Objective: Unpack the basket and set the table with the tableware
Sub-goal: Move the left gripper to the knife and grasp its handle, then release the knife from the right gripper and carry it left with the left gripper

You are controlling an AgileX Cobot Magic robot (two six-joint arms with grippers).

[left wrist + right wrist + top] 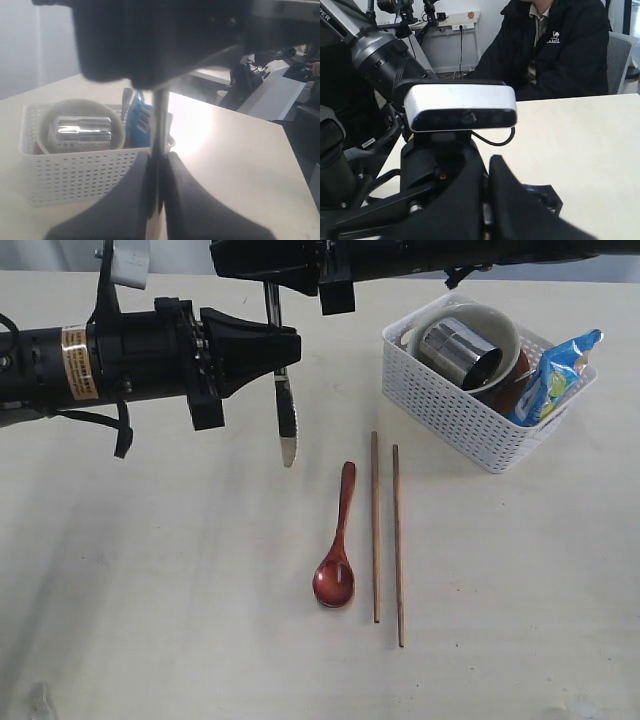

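Note:
A steel knife (287, 420) hangs upright over the table (150, 570), blade down. My right gripper (272, 288) is shut on its handle top, and my left gripper (296, 345) is shut on the handle lower down. In the left wrist view the knife (160, 120) runs up from the left gripper (159, 160). In the right wrist view a sliver of the knife (484, 212) shows inside the right gripper (485, 167). The red-brown spoon (338, 540) and two chopsticks (376, 530) lie on the table. The white basket (450, 405) holds the steel cup (458, 350) in the cream bowl (497, 320).
A blue snack packet (555, 375) leans in the basket's right end, with a brown plate edge (515, 380) beside it. A pale steel handle (126, 100) pokes up next to the packet. A person in a dark jacket (555, 45) sits beyond the table.

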